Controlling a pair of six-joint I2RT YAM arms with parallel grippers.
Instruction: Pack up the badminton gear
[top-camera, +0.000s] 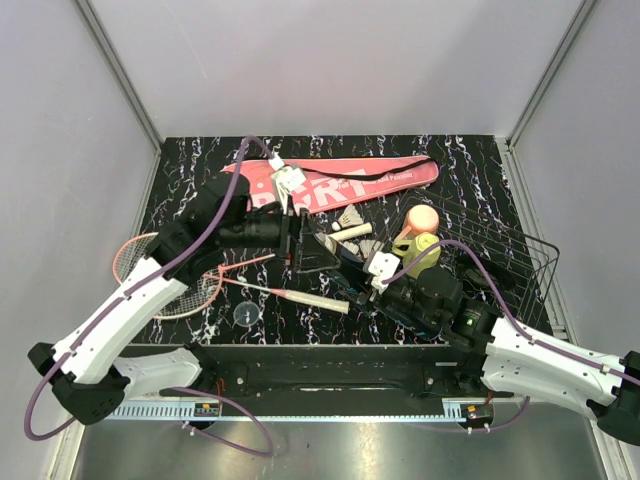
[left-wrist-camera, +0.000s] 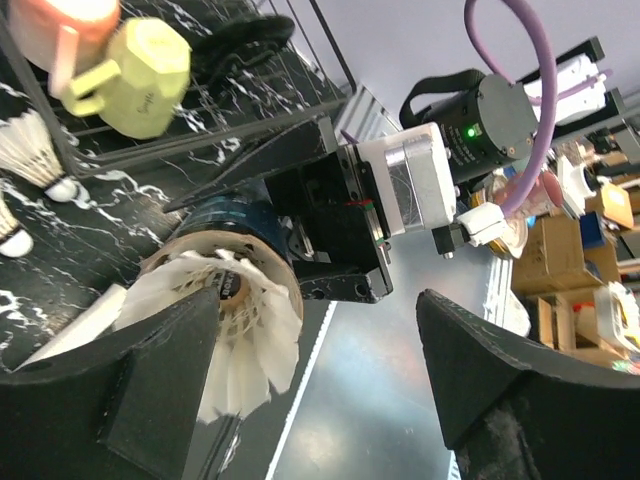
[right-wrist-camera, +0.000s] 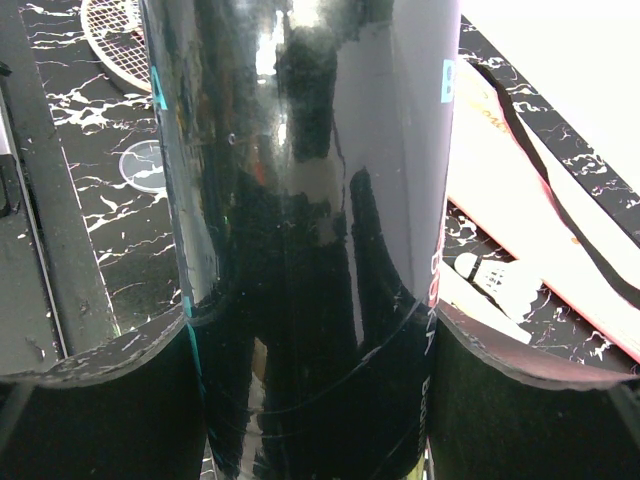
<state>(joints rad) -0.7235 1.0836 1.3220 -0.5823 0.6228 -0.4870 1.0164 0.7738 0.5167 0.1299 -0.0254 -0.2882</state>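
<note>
The tube (right-wrist-camera: 310, 200), pinched by the right pincer (right-wrist-camera: 315, 330), runs straight up the right-wrist frame. Its mouth, at lower left of the left-wrist view, faces the spread left pincer (left-wrist-camera: 320, 300), the nearer of the 2. There 1 shuttlecock (left-wrist-camera: 255, 320) sits, feathers poking out, likely needing a push.

The white left arm (top-camera: 130, 300) reaches forward and inward, the black two-finger left tool (left-wrist-camera: 315, 320) standing with fingers spread wide, while the white right arm (top-camera: 540, 360) stretches inward, the right tool (right-wrist-camera: 320, 340) clamped on both sides of a long glossy black tube (right-wrist-camera: 310, 150).
</note>
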